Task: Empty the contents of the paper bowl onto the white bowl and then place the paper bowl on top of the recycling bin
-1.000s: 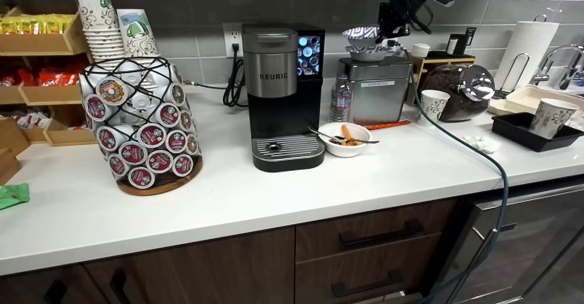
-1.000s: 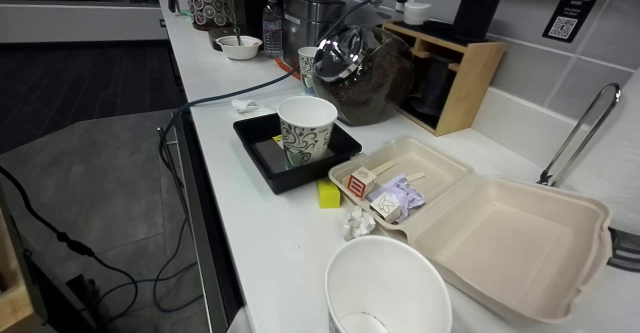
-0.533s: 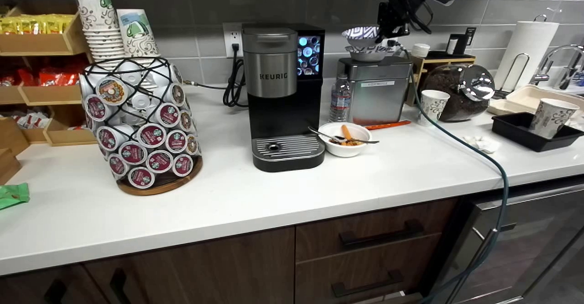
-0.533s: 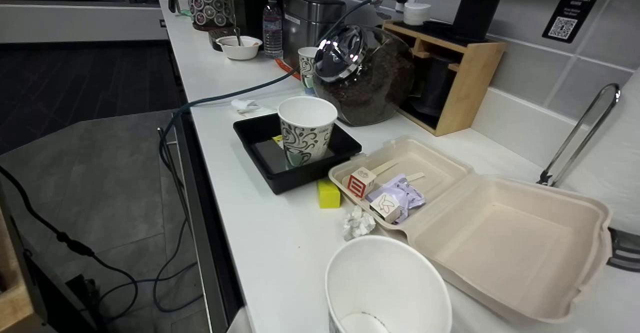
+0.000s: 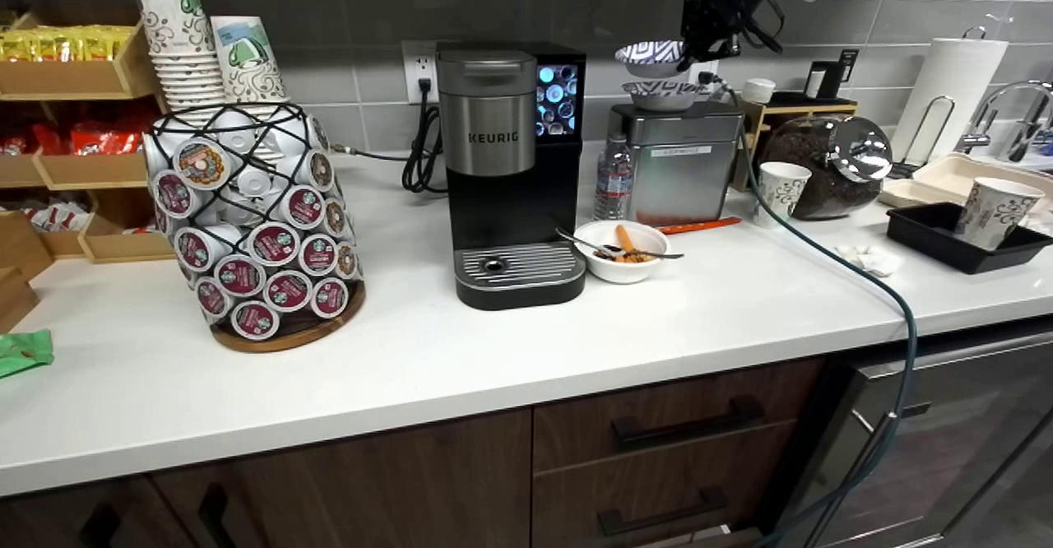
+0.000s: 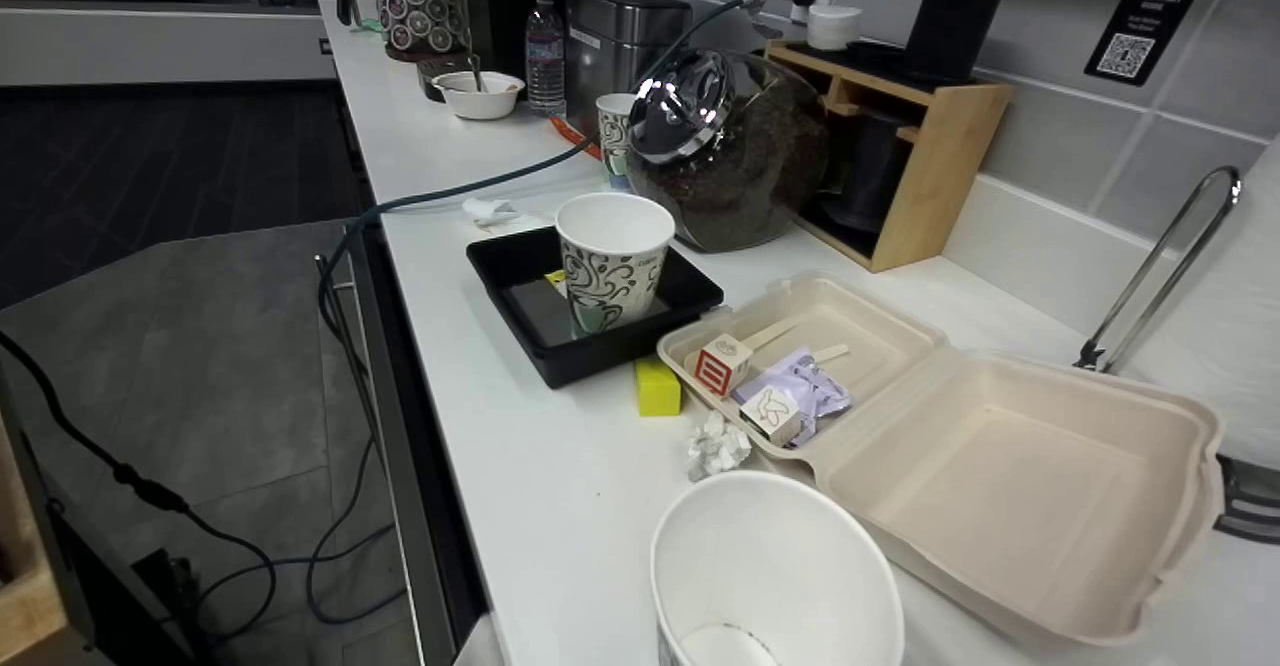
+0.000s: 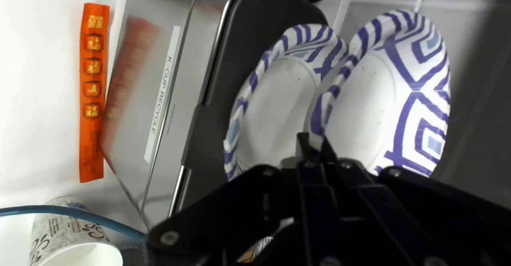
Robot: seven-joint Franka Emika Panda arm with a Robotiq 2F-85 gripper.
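Black two-fingered gripper (image 7: 315, 143) and the shallow, round, purple-and-white patterned paper bowl (image 5: 648, 58) it carries stand slightly higher than half a second ago; a thin gap now seems to show underneath. Nothing on the white counter (image 5: 494, 350) appears shifted.

Fingers closed, pinching the paper bowl by its rim; bowl mouth up, perhaps a little tilted. Just below sits a second bowl (image 5: 661, 100) of the same pattern, on top of the box-shaped, brushed-steel recycling bin (image 5: 691, 182) at the counter's back edge. Plain, round white bowl (image 5: 619, 273) stands between front and back edges, just beside the black-and-silver coffee maker (image 5: 518, 169), orange food (image 5: 624, 238) inside.

Judgement: emptying looks done, since the held bowl's floor looks nearly bare. Setting it on the bin is probably the step in hand, unfinished; whether the slight rise is a realignment cannot be told. Next move calls for centring the held bowl over its match, lowering it level until it nests, then parting the fingers and backing away without dragging the stack toward the front edge.
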